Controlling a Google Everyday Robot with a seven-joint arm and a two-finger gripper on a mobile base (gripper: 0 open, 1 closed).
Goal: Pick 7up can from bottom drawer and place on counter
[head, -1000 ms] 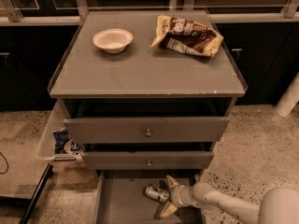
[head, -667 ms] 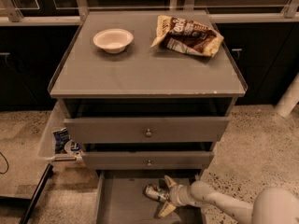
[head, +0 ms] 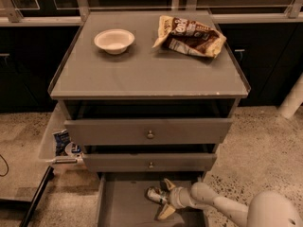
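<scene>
Jaws (splayed) flank cylindrical metal 7up can (head: 156, 195) in bottom drawer (head: 124, 203).

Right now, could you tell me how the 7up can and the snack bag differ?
The 7up can lies on its side in the bottom drawer; the snack bag lies flat on the counter. The can is small and metallic; the bag is larger, brown and cream. The gripper sits open at the can, far from the bag. Neither stands upright.
</scene>
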